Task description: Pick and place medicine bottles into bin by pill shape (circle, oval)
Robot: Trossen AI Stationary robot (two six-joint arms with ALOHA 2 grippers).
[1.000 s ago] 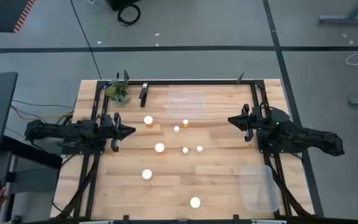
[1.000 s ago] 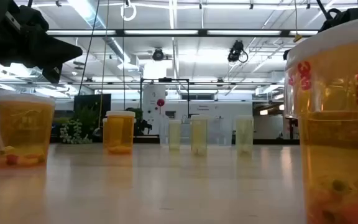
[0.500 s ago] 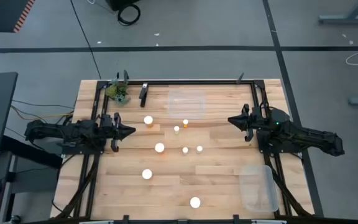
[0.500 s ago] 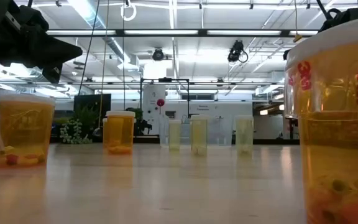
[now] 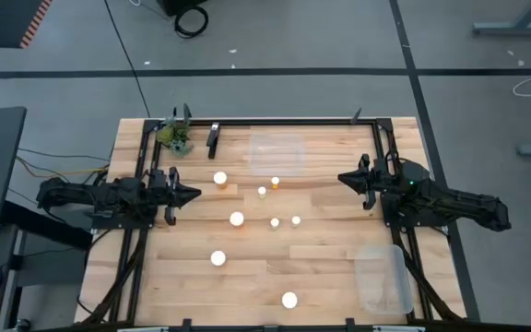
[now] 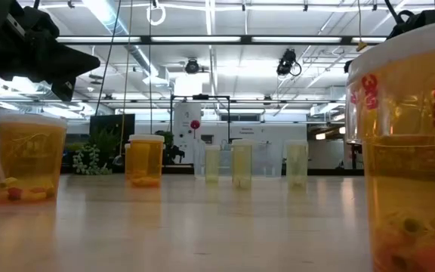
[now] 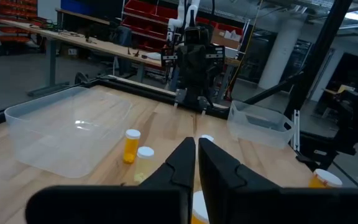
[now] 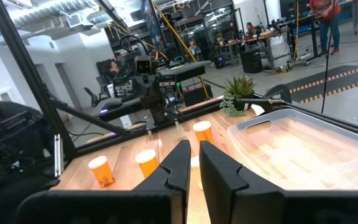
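Medicine bottles (image 5: 237, 219) stand upright — red label marks (unreadable) on nearest.

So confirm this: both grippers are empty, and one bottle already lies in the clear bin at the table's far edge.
Not quite. The left gripper and right gripper are empty, but the high view shows the clear bin holds no bottle; all the bottles stand on the table.

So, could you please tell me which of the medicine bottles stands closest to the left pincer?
The wide bottle at the far left of the group, just ahead of the left pincer; every other bottle stands farther away.
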